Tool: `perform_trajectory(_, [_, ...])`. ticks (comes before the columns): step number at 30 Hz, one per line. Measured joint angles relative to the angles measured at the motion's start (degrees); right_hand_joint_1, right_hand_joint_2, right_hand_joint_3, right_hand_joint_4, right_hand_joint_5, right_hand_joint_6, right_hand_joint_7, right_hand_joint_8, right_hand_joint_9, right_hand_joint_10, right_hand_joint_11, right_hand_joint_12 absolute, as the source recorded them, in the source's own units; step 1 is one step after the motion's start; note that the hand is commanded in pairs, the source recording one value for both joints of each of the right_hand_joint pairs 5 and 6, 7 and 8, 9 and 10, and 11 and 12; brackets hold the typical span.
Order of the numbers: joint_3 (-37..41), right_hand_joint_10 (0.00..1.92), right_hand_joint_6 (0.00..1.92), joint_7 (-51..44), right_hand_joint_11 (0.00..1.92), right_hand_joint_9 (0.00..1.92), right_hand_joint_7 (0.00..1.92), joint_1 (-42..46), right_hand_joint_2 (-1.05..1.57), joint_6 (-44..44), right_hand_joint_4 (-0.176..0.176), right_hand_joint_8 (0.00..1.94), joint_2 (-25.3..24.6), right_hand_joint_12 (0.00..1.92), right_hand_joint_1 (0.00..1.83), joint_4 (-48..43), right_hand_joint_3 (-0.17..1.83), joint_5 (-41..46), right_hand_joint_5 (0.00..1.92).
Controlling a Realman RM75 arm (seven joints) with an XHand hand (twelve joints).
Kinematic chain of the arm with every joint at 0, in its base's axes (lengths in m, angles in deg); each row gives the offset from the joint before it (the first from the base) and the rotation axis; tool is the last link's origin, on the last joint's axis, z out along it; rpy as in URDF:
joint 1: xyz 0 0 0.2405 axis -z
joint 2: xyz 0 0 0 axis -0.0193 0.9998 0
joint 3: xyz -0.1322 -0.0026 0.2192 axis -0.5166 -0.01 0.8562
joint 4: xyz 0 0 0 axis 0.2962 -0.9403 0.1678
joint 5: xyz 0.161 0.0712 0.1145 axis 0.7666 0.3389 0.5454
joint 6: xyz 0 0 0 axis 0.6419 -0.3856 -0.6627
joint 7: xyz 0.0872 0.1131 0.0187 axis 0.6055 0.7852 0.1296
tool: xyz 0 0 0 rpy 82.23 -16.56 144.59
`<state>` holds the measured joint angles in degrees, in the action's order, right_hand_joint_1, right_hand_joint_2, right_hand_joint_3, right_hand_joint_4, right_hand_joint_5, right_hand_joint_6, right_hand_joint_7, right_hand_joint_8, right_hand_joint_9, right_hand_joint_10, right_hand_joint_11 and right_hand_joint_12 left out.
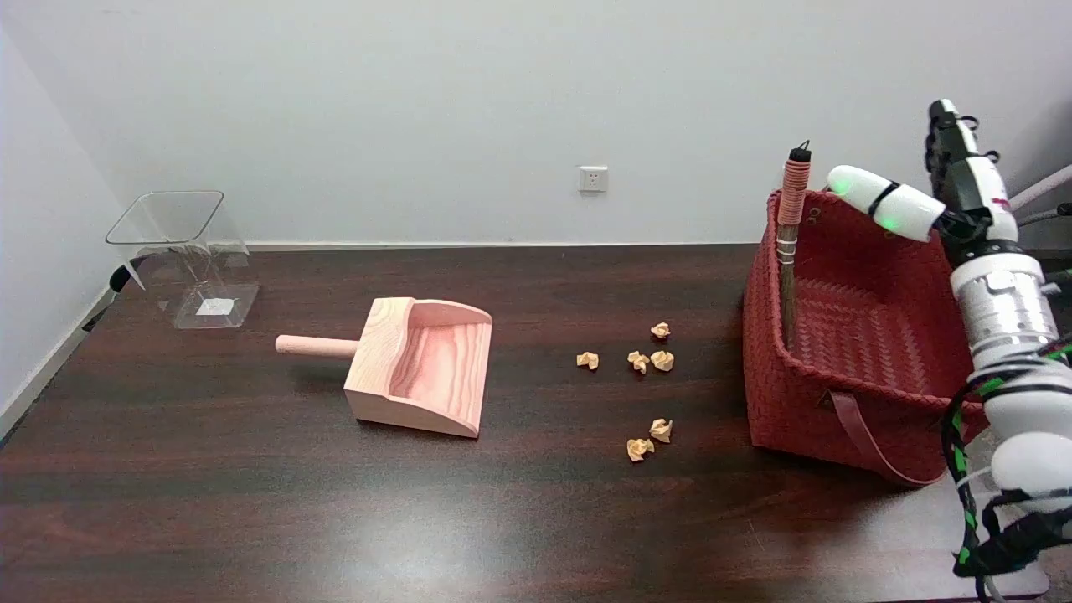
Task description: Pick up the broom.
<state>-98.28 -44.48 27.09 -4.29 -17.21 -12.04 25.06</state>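
Basket [804,419] walls hem the upright broom [791,226]; its handle top stands clear

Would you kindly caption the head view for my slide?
Broom standing upright in the red basket; right arm raised beside it, wooden dustpan and paper scraps on the table.

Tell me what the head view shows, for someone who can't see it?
A broom stands upright in a red basket on a dark table, the robot's right arm beside it. Left of the basket lie paper scraps and a wooden dustpan.
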Motion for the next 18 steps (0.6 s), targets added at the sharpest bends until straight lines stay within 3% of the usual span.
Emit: perform_trajectory(18, [-4.39,0.00,0.00,-0.87,0.00,0.00,0.06,-11.13,0.80,10.82,0.000,0.06,2.82,0.00,0.85,7.08,-0.17,4.65,0.00])
